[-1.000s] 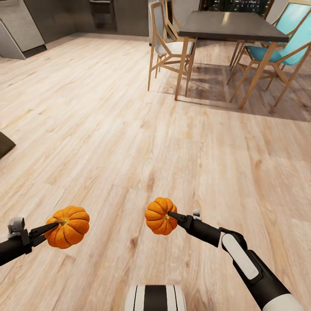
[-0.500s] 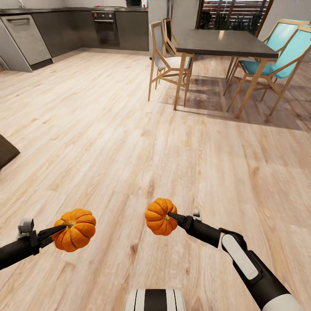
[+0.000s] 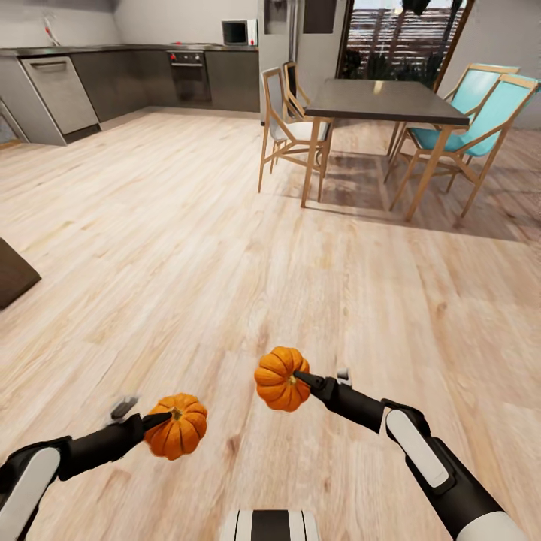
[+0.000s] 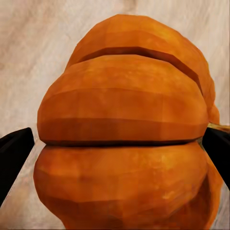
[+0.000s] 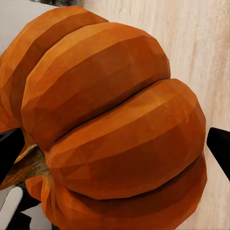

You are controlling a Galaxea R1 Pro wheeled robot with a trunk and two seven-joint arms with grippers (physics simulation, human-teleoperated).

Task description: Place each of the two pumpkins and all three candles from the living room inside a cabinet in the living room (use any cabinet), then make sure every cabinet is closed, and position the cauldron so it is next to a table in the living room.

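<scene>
Wooden floor view tilted up; left tool pinching pumpkin pulled inward, right tool pinching other pumpkin.

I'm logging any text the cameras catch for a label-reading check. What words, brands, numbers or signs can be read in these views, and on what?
None can be read.
The microwave and the oven on the far kitchen wall show no legible label; the oven's small red knobs are too small to tell any marking.
The pumpkin in the left gripper and the pumpkin in the right gripper carry no text.
</scene>
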